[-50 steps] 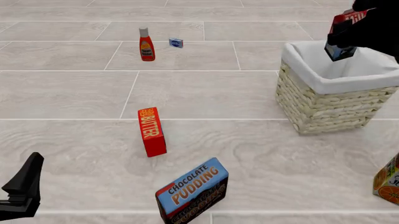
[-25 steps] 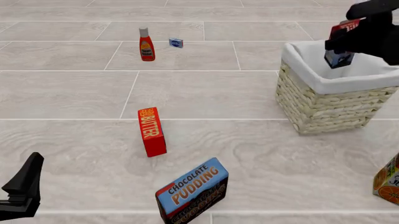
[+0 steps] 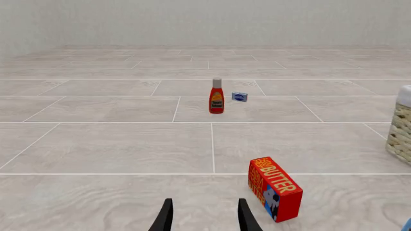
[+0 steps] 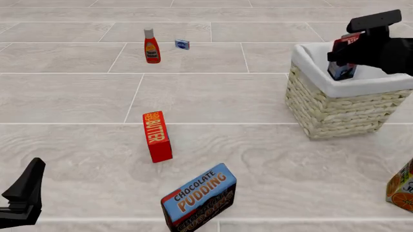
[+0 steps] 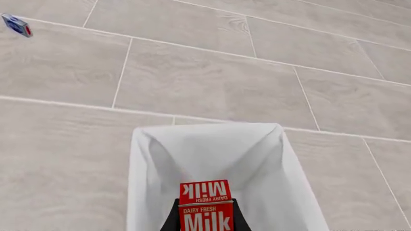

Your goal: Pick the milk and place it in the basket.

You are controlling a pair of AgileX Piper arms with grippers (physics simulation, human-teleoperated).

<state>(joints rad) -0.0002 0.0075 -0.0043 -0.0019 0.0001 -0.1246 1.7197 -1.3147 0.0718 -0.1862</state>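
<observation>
My right gripper (image 4: 345,53) is clamped on the milk (image 4: 342,65), holding it upright with its blue lower part down inside the basket (image 4: 335,108), below the white lining's rim. My left gripper (image 3: 204,219) hangs with its fingers apart, holding nothing, near the butter (image 4: 156,136).

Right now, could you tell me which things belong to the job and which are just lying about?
Job: milk, held by right end effector; basket.

Lying about: butter box, chocolate pudding box, red bottle, small blue packet, orange juice carton.
</observation>
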